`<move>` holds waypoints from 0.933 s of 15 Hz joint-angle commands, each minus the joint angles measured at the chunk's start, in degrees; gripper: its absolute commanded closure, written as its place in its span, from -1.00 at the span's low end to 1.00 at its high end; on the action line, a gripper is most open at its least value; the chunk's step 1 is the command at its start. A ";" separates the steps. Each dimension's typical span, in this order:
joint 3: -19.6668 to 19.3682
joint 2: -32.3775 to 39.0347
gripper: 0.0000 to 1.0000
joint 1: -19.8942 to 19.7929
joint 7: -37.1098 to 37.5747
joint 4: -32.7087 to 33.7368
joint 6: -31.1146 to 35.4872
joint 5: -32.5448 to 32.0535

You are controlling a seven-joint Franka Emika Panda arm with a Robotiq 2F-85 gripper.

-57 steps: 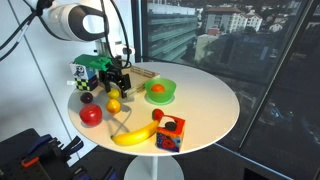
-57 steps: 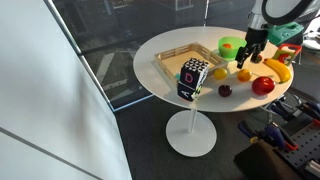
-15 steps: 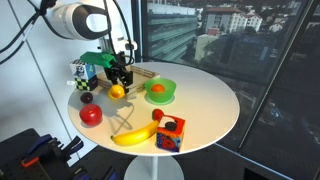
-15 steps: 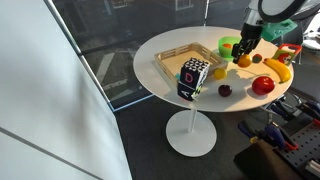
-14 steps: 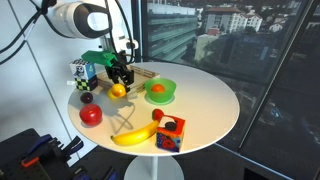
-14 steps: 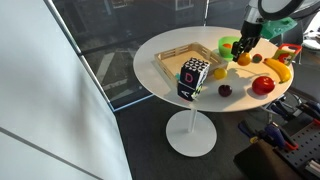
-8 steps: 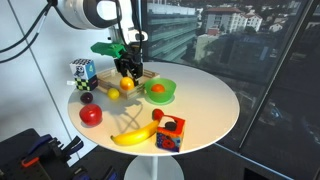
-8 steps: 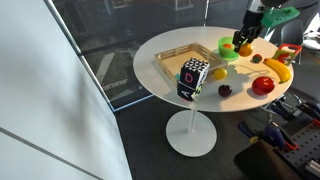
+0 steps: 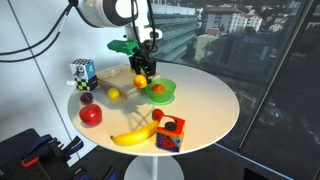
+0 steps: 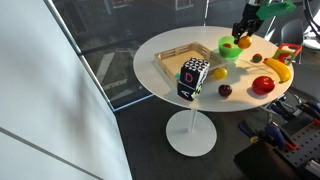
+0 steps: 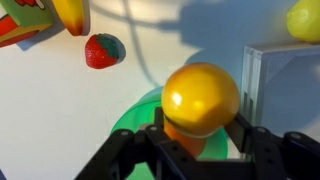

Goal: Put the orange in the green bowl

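My gripper (image 11: pixel 200 128) is shut on the orange (image 11: pixel 200 96), a round orange-yellow fruit held up off the table. In both exterior views the orange (image 9: pixel 139 80) (image 10: pixel 241 43) hangs over the near rim of the green bowl (image 9: pixel 165 97) (image 10: pixel 227 47). The wrist view shows the green bowl (image 11: pixel 138 118) directly under the held fruit. A deeper orange item (image 9: pixel 157 89) lies inside the bowl and peeks out below the orange in the wrist view.
On the round white table (image 9: pixel 205 105) lie a lemon (image 9: pixel 113 95), a red apple (image 9: pixel 91 115), a banana (image 9: pixel 135 134), a strawberry (image 9: pixel 157 115), a dark plum (image 9: pixel 86 98) and a coloured cube (image 9: pixel 169 132). A wooden tray (image 10: pixel 185 62) sits beside the bowl.
The gripper has risen from the table with the orange and carried it sideways, from beside the lemon to over the green bowl's rim.
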 commanded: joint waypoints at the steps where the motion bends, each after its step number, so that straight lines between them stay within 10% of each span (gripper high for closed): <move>1: -0.69 3.76 0.23 -0.56 1.98 6.11 -2.57 0.71; 9: -2.32 7.42 0.23 -0.50 6.33 10.79 -0.56 0.06; 10: -2.41 7.75 -0.52 -0.44 6.84 11.09 -0.50 0.07; 11: -2.46 7.98 -0.80 -0.40 7.11 11.30 -0.50 0.06; 14: -2.38 8.31 -1.00 -0.30 7.45 11.32 -0.47 0.18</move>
